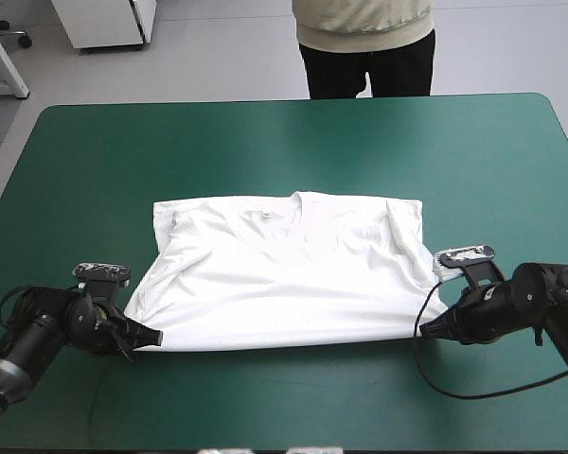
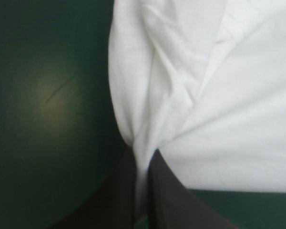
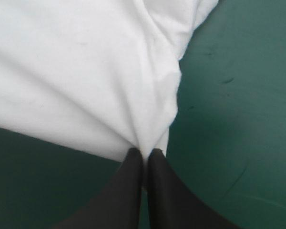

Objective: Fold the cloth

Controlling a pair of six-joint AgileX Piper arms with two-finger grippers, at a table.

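Spread mostly flat near the middle of the teal-green surface (image 1: 284,132): the T-shirt (image 1: 284,274), white, collar toward the far edge, hem toward the near edge. At the hem's left corner, the left gripper (image 1: 154,335), low over the surface, black fingers (image 2: 169,200) all but pressed together, pinching a gathered fold of cloth. At the hem's right corner, the right gripper (image 1: 428,329), likewise nearly closed, pinching the cloth between its fingers (image 3: 168,195). Creases fanning out from both pinched corners across the lower half. Hem drawn fairly straight between the two corners. Bare surface on every side of the T-shirt.
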